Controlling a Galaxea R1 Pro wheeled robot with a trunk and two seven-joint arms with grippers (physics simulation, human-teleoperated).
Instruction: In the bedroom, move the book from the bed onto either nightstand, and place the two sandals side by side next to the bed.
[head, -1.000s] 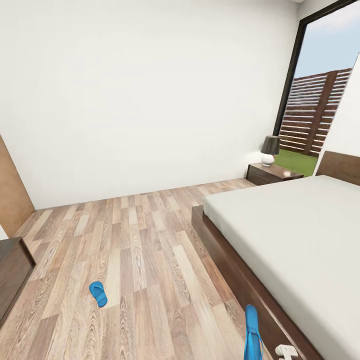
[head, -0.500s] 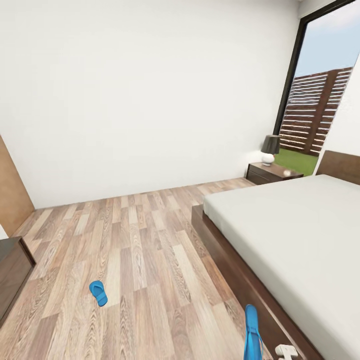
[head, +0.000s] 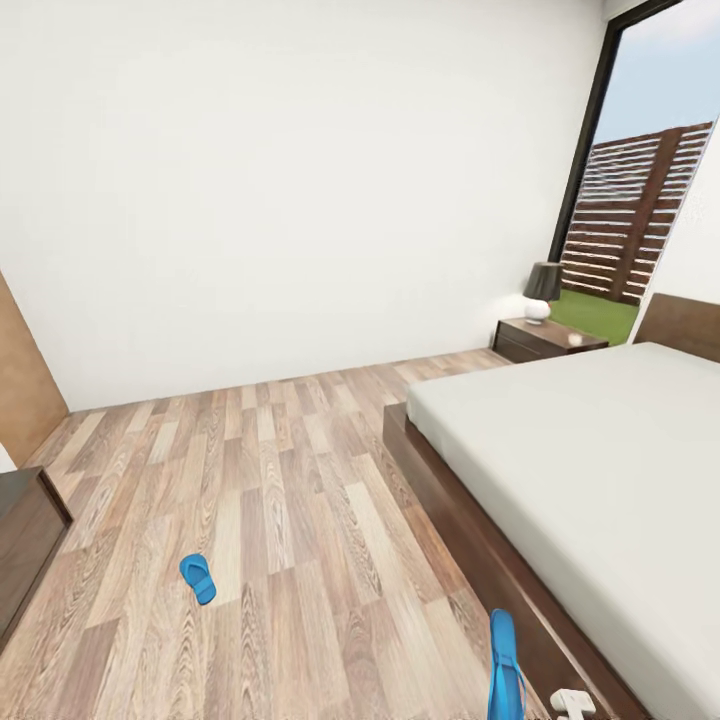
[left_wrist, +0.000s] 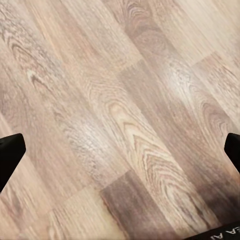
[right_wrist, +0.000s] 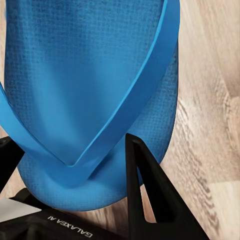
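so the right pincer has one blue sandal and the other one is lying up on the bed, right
Not quite. The right pincer does hold one blue sandal, as the right wrist view shows. But the other sandal is not on the bed: the head view shows it lying on the wood floor, well apart from the bed.

You look across a grey-brown wood-plank floor (head: 280, 520). One bright blue flip-flop sandal (head: 197, 578) lies out on the open planks, another blue sandal (head: 505, 670) is held in your right gripper near the dark-framed bed's (head: 600, 480) near side rail. A dark brown nightstand (head: 545, 340) carries a black-shaded lamp (head: 542, 291).
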